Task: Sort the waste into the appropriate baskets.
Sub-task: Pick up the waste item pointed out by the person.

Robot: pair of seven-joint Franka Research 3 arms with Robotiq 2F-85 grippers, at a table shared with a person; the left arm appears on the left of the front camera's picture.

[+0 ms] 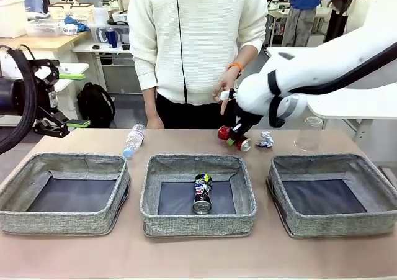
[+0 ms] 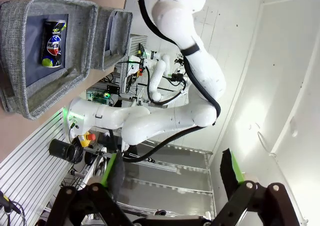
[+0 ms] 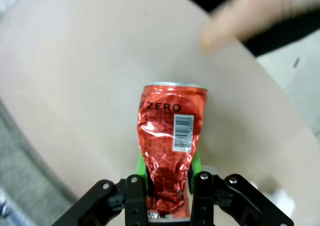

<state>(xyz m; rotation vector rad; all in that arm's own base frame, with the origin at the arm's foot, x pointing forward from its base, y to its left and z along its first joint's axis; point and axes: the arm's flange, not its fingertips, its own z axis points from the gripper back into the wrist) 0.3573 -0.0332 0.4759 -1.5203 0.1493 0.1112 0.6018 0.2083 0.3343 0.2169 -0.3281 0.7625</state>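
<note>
- Plainly, in the front view the right pincer is pinching the red drink can at the far side of the surface, just beyond the middle basket. The can is sitting slanted in the grip, so it is risking a swivel or a slip during the carry.
- A person's hand is hanging just above that arm's wrist, so a quick lift is risking a bump.
- The paper wad is lying just right of the can and is risking being swept along.
- Counting: three baskets, including the left basket and the right basket. Two cans, with the dark drink can lying in the middle basket. One clear bottle far left, one clear cup far right, one wad.
- In the left wrist view the left pincer is standing spread, holding nothing and pointing away from the surface. One dark drink can is showing inside its basket, with a second basket beside it.
- In the right wrist view the right pincer is squeezing the red drink can at its crumpled waist, near one end. The dented metal is giving uneven purchase, so the long free end is risking levering out.
</note>
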